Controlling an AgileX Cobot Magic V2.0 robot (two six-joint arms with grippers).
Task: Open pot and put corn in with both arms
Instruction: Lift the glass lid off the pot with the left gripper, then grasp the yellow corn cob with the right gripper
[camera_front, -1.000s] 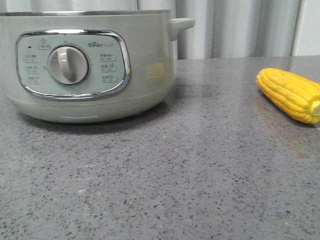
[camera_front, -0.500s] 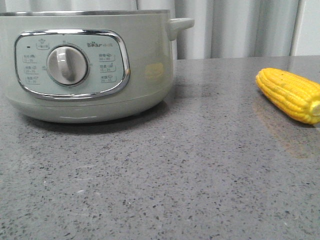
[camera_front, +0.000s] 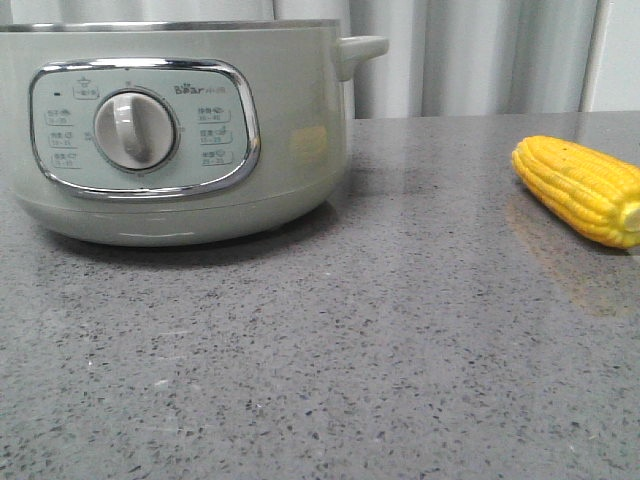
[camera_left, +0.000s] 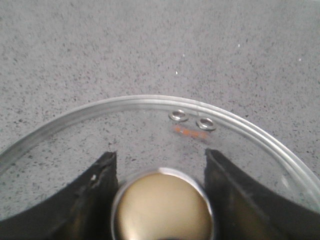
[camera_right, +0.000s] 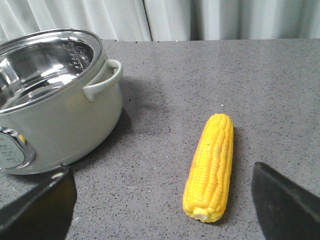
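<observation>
The pot (camera_front: 170, 140) stands at the left of the grey table with no lid; its bare steel inside shows in the right wrist view (camera_right: 45, 70). The corn (camera_front: 580, 190) lies at the right, apart from the pot. My right gripper (camera_right: 161, 170) is open and empty, its jaws wide, and the corn (camera_right: 211, 165) lies on the table between and just ahead of them. My left gripper (camera_left: 160, 154) is shut on the gold knob (camera_left: 162, 205) of a round glass lid (camera_left: 150, 102), over bare table. I cannot tell whether the lid rests on the table.
Grey speckled countertop (camera_front: 350, 350) spreads in front of the pot and the corn. Pale curtains (camera_front: 470, 50) hang behind the table's far edge. The pot's side handle (camera_right: 105, 80) points toward the corn. Neither arm shows in the front view.
The front view has shifted a hair to the left. The pot and the corn keep their places.
</observation>
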